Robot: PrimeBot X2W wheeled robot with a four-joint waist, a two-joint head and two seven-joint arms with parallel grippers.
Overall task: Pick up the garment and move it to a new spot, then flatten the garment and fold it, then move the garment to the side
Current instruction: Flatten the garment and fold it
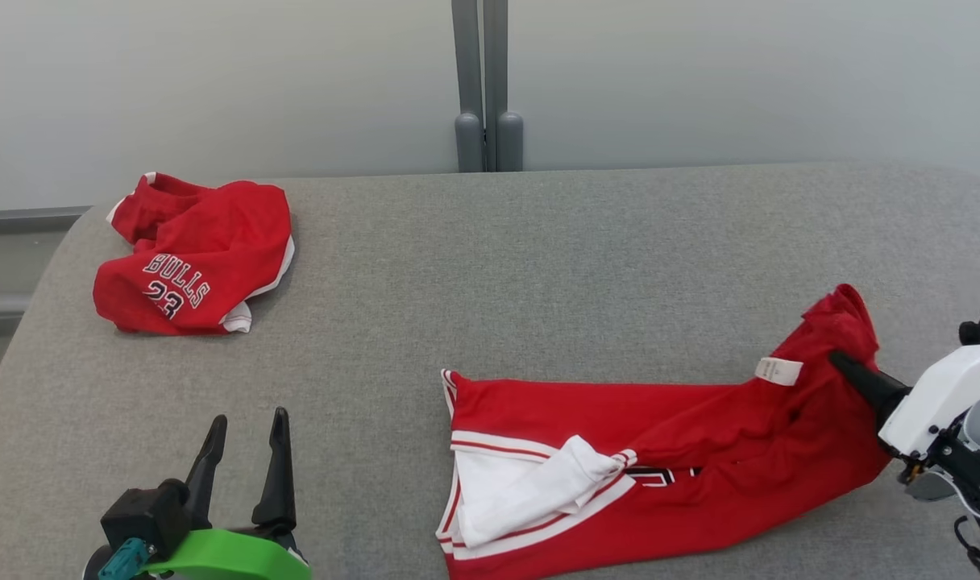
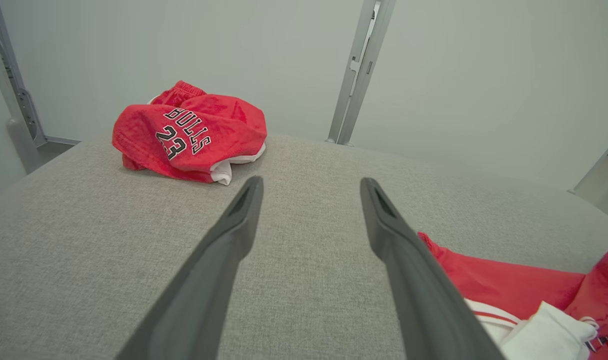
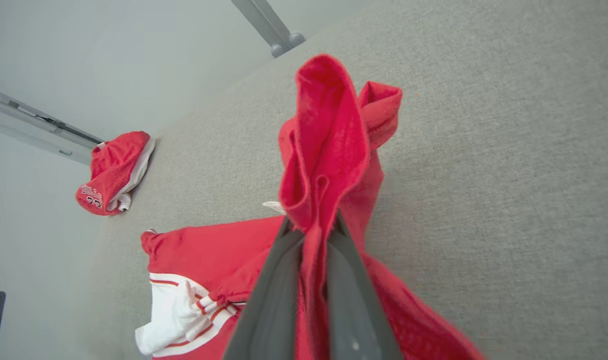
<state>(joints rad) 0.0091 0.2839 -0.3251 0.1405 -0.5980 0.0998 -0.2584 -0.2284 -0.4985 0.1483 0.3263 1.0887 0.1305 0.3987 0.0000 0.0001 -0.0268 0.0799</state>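
The garment (image 1: pixel 659 459) is a red piece with white striped trim, stretched along the near right of the grey table. Its right end is bunched and lifted, with a white label beside it. My right gripper (image 1: pixel 840 358) is shut on that bunched end. In the right wrist view the red cloth (image 3: pixel 329 140) stands up between the closed fingers of my right gripper (image 3: pixel 311 225). My left gripper (image 1: pixel 248 423) stands open over bare table at the near left, holding nothing. In the left wrist view its tips (image 2: pixel 311 185) are apart, and the garment's edge (image 2: pixel 509 285) lies to their right.
A second red garment (image 1: pixel 196 254) printed "BULLS 23" lies crumpled at the far left of the table; it also appears as the red heap (image 2: pixel 189 132) and the small red pile (image 3: pixel 111 170). The grey fabric table (image 1: pixel 538 266) has rounded corners. A grey post (image 1: pixel 487 89) stands behind it against a pale wall.
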